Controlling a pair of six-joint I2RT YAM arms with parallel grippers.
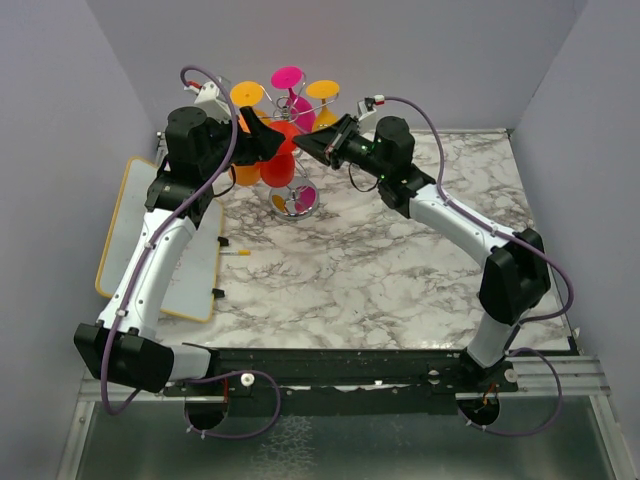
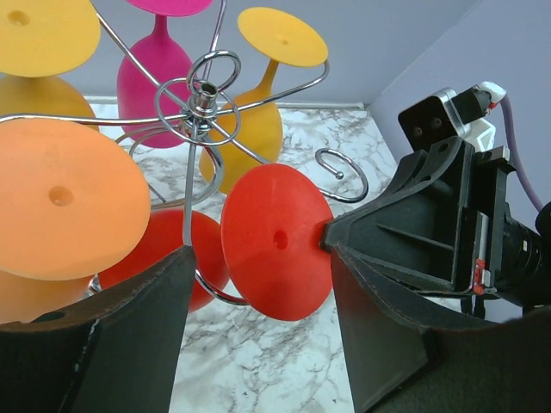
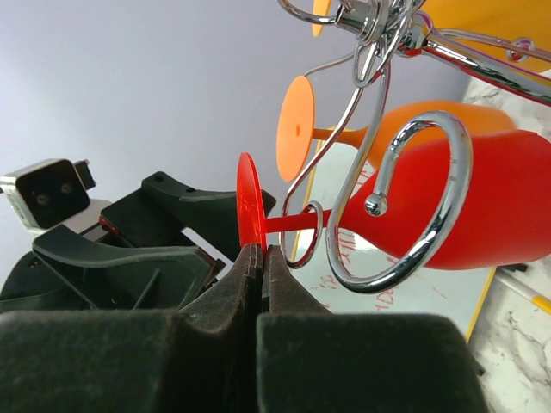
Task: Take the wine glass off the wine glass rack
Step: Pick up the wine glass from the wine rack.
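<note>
The wine glass rack (image 1: 297, 203) is a chrome wire stand at the table's far middle, with several coloured glasses hanging from it. A red wine glass (image 1: 280, 160) hangs tilted, its stem still inside a wire ring (image 3: 310, 234). My right gripper (image 3: 263, 251) is shut on the edge of the glass's round red foot (image 3: 250, 211); it also shows in the top view (image 1: 303, 143). My left gripper (image 2: 261, 258) is open, its fingers (image 2: 138, 327) standing either side of the red foot (image 2: 277, 241) without gripping it; in the top view it (image 1: 270, 140) faces the right one.
Orange (image 2: 65, 198), yellow (image 2: 280, 39) and pink (image 2: 159, 73) glasses hang close around the red one. An empty chrome hook (image 2: 340, 176) juts out beside it. A yellow-edged whiteboard (image 1: 125, 225) and a marker (image 1: 237, 251) lie at the left. Grey walls stand close behind.
</note>
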